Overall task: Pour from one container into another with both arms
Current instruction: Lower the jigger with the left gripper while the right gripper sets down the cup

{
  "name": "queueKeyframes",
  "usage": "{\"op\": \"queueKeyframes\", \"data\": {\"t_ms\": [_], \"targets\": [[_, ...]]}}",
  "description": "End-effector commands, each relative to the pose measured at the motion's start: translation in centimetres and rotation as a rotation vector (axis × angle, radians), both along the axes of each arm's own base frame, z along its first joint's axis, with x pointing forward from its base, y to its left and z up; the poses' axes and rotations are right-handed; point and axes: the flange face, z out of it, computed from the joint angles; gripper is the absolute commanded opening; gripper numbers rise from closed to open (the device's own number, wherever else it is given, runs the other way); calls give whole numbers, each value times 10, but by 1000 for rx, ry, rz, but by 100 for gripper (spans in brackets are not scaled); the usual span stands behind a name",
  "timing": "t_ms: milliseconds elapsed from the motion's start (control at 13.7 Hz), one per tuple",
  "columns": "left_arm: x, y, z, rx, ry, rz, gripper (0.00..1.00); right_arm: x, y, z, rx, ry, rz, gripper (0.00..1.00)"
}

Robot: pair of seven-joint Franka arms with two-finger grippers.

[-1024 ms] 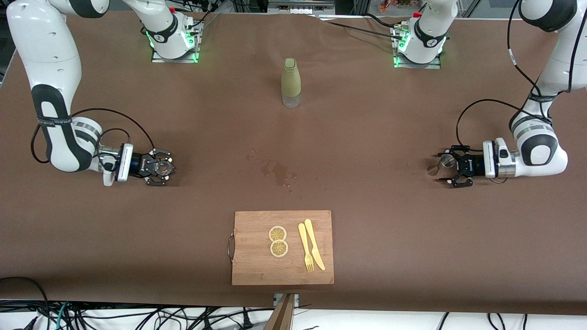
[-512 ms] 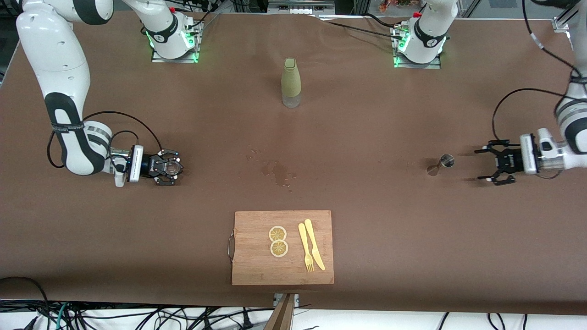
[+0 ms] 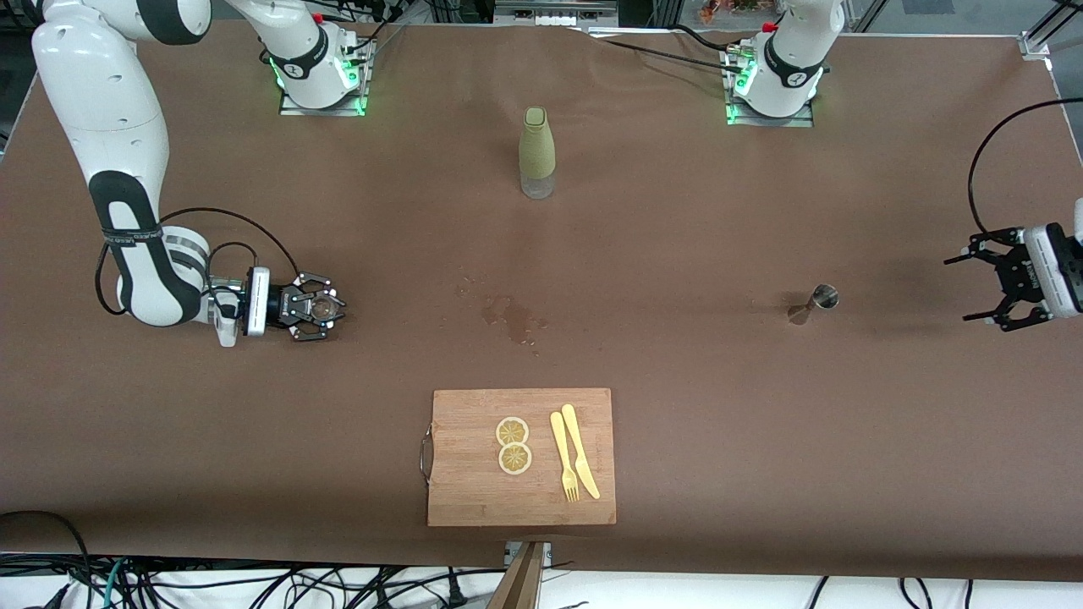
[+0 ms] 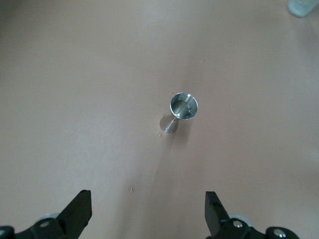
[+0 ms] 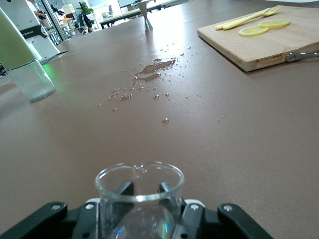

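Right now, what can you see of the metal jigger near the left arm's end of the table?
The metal jigger is a small, shiny, double-cone measure of silvery metal. It stands upright on the brown table cover with its open cup facing up; the left wrist view shows a glint inside, contents unclear. Nothing touches it. The left gripper is open and apart from it, toward the table's edge.

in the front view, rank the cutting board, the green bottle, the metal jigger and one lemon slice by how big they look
1. cutting board, by far the largest
2. green bottle
3. and 4. lemon slice and metal jigger look much alike; the slice lies nearer the camera, so I won't rank them.
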Motion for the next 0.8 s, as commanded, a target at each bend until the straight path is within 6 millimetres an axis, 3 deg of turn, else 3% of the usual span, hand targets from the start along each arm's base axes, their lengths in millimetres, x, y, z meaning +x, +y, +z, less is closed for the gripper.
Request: {"op": "queueKeyframes", "data": {"t_ms": [0,220,512,732], "targets": [[-9,-18,42,122,22,94,100,3,-7,17,-14,-22,13,100],[-11,-42,71,187,30,168,100,4,-21,40,-66,-23,34,100],[-16,-59,92,199,82,338,100,-3,-46,52,-124,-23,43,100],[-20,-77,112,255,120,487,100,-22,-71,85,-231,38,-2,100]]}}
